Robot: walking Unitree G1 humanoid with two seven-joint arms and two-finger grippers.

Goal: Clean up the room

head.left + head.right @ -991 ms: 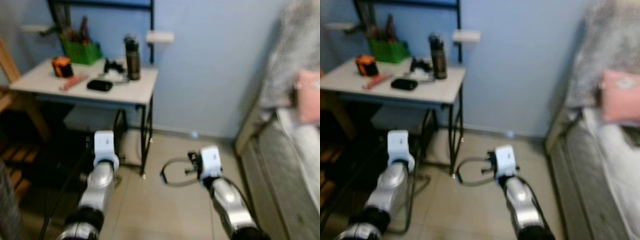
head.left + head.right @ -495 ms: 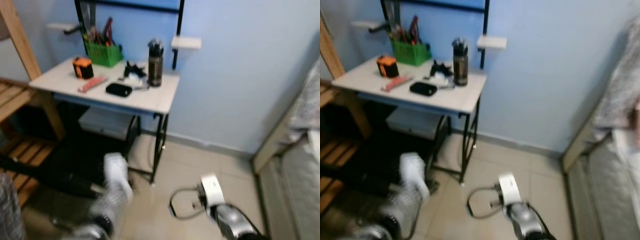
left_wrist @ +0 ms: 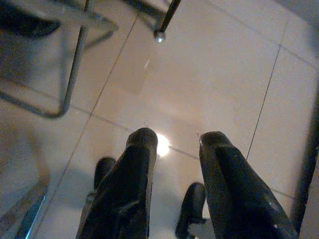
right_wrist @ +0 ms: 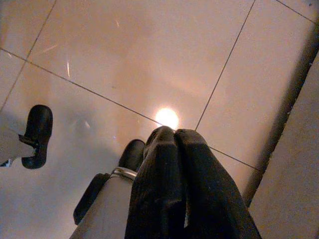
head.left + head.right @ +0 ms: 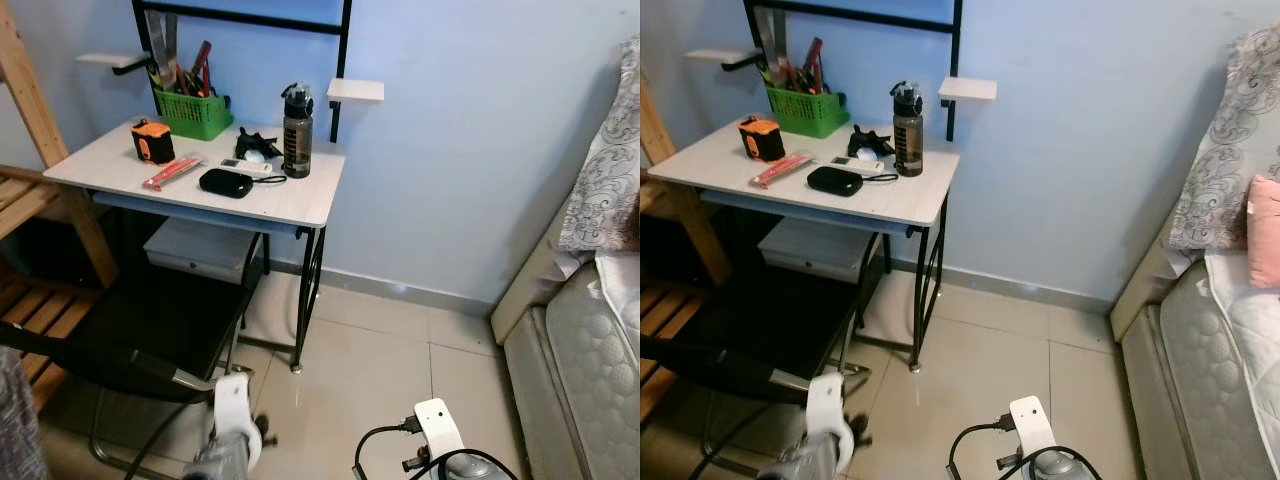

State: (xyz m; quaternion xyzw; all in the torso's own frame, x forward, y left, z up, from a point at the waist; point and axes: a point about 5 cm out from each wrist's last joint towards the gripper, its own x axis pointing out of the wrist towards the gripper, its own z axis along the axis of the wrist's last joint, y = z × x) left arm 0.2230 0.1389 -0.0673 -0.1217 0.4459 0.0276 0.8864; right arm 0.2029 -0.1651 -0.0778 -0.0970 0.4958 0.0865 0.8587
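Room: pale blue wall, beige tiled floor (image 5: 380,350). White desk (image 5: 300,200) on black legs stands against the wall. On it: green basket (image 5: 193,112) of tools at the back, orange tape measure (image 5: 152,140), red flat tool (image 5: 172,171), black case (image 5: 225,182), dark bottle (image 5: 296,132) near the right edge. Black chair (image 5: 130,330) before the desk. Bed (image 5: 1220,340) at right, with patterned pillow (image 5: 1225,150).

Left wrist view: left gripper (image 3: 174,142) over bare tile, fingers parted, empty; chair frame beside it.

Right wrist view: right gripper (image 4: 174,133) over tile, fingers pressed together, empty.
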